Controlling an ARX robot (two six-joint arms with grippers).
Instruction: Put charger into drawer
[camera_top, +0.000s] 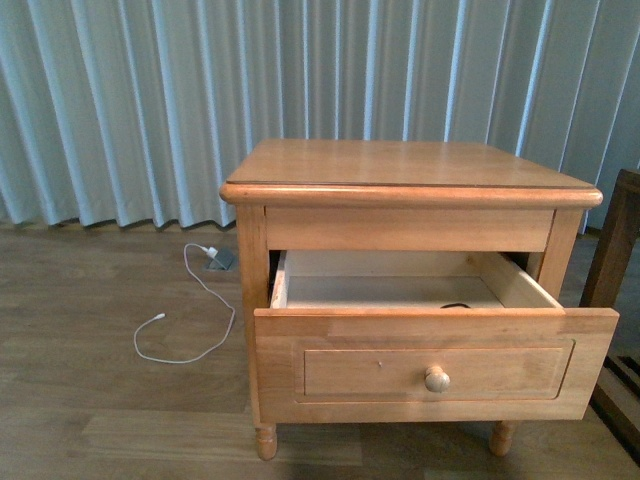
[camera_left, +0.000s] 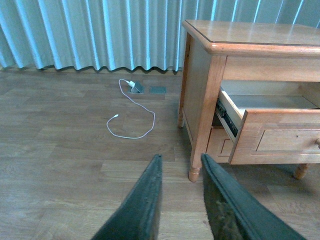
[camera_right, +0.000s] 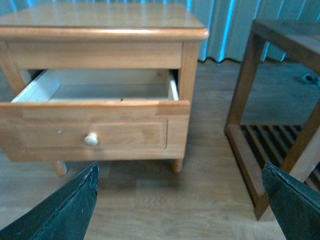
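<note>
drawer (camera_top: 330, 370): pulled well out of the desk (camera_top: 400, 160); one round knob (camera_top: 437, 379) at the middle of its front, pale interior open to view.
charger (camera_top: 456, 305): only a thin dark curve of cable shows inside the drawer, just behind the front panel, toward the 3 o'clock side; the white block cannot be seen.
left hand (camera_left: 181, 160): released, fingers parted with bare floor between them, grasping nothing, well apart from the drawer.
right hand (camera_right: 180, 172): released, fingers spread wide, empty, facing the drawer front.
white plug (camera_top: 210, 252): on the floor at the desk's 9 o'clock, near the curtain (camera_top: 120, 100); its long white cable (camera_top: 190, 356) loops toward 6 o'clock.
dark frame (camera_top: 612, 240): at the desk's 3 o'clock, with a slatted lower shelf.
</note>
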